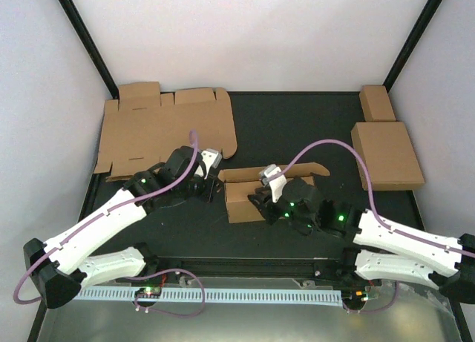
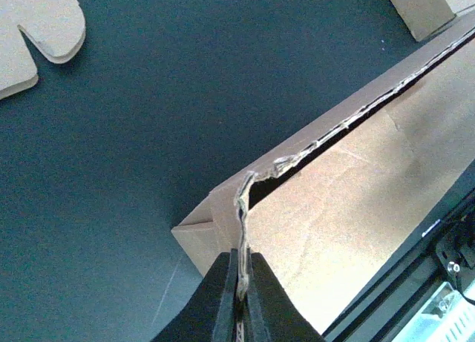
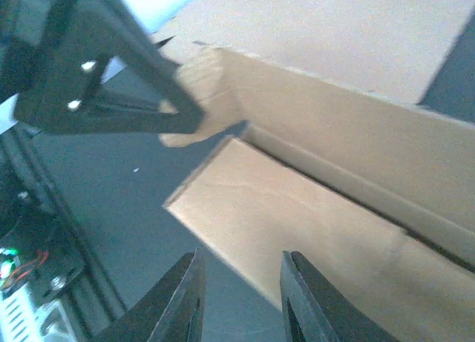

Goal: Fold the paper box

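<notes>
paper box [image 1: 249,199], partly folded, lies at mid surface [image 1: 297,127] between the two arms. left fingers [image 2: 241,274] are pinched tight on the upright, frayed edge of the box's end wall. right fingers [image 3: 239,286] stand slightly apart just above a flat panel of the box, holding nothing. a flat cardboard sheet [image 1: 163,127] lies far left; a folded box [image 1: 386,155] far right.

no text or label can be read.

White walls [image 1: 260,30] (seemingly fabric) enclose a dark tabletop [image 1: 297,127].
</notes>
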{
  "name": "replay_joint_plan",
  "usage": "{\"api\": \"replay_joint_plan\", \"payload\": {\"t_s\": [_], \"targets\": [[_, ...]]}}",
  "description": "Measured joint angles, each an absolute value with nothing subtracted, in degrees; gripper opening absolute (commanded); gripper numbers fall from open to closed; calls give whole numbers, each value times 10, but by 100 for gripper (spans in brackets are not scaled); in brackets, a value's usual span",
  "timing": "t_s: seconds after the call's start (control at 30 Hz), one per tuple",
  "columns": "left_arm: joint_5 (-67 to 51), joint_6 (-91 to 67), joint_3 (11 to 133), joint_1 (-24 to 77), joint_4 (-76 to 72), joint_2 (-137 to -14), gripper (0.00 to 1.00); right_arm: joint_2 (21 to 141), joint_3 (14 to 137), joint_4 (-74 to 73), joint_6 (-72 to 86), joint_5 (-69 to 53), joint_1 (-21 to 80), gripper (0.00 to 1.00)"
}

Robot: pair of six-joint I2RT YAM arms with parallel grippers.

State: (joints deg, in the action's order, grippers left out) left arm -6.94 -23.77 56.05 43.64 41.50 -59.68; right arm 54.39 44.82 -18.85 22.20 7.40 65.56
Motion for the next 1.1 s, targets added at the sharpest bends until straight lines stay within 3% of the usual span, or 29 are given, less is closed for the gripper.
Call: {"api": "replay_joint_plan", "payload": {"t_s": [0.13, 0.2, 0.27, 0.4, 0.53, 0.63, 1.1], "targets": [[-52, -258, 561, 436, 415, -595, 17, 515, 453, -232, 231, 120, 637, 26], [-47, -268, 559, 436, 415, -590, 29, 504, 453, -245, 234, 130, 622, 18], [-44, -279, 551, 436, 409, -578, 34, 502, 453, -254, 240, 135, 602, 3], [-41, -294, 541, 437, 406, -564, 47, 517, 453, -267, 245, 138, 585, 2], [-39, -303, 536, 437, 405, -558, 66, 537, 453, -269, 246, 137, 584, 2], [-36, -304, 532, 437, 405, -546, 96, 541, 453, -270, 246, 137, 584, 2], [44, -358, 468, 437, 376, -413, 99, 534, 453, -271, 246, 123, 555, 2]]}}
